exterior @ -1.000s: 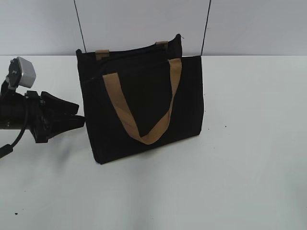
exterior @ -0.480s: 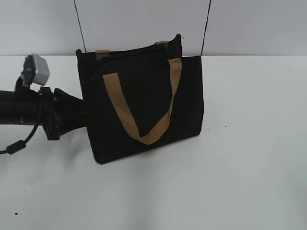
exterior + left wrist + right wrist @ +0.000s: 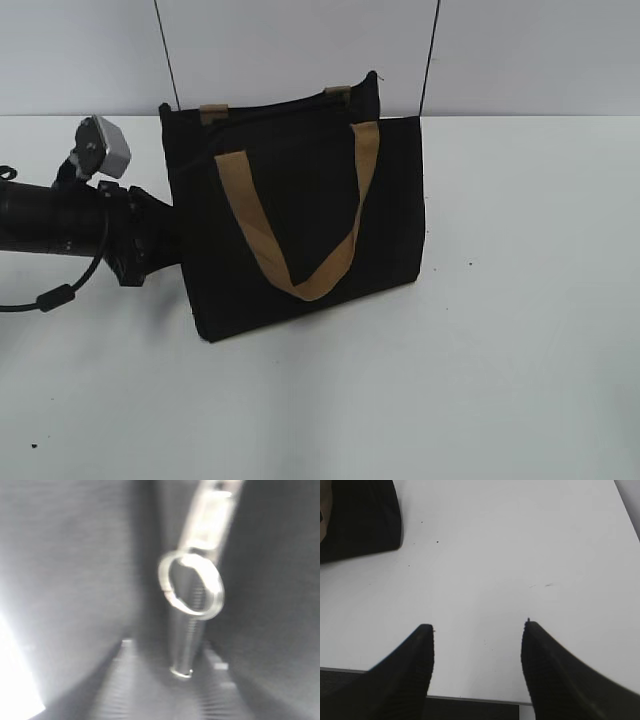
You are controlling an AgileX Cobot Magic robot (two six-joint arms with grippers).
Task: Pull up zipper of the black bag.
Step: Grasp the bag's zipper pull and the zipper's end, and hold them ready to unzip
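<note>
Left gripper [image 3: 165,240] reaches in from the left of the exterior view, its tip right at the left side edge of the bag [image 3: 300,215], about halfway up. Whether it touches the fabric cannot be told, since black fingers meet black cloth there. Its jaws stand a little over half open: the left wrist view is blurred and shows only two dim ridged pads [image 3: 122,680] low in the frame, with a gap between them and nothing plainly pinched.

That same view looks straight onto the zipper [image 3: 192,630], a thin toothed line running up the middle of the dark fabric. A silvery ring [image 3: 191,582] hangs on it, joined to a pale metal tab [image 3: 210,522] above; both sit just beyond the pads, lined up with the gap.

Bag stands upright on the white table [image 3: 520,330], leaning a little, with a tan handle [image 3: 300,215] looped down its front face and short tan tabs at its top edge.

Right gripper [image 3: 477,630] is well away from the bag, spread wide over bare table, holding nothing; only a corner of the bag [image 3: 360,520] shows at the upper left of its view.
</note>
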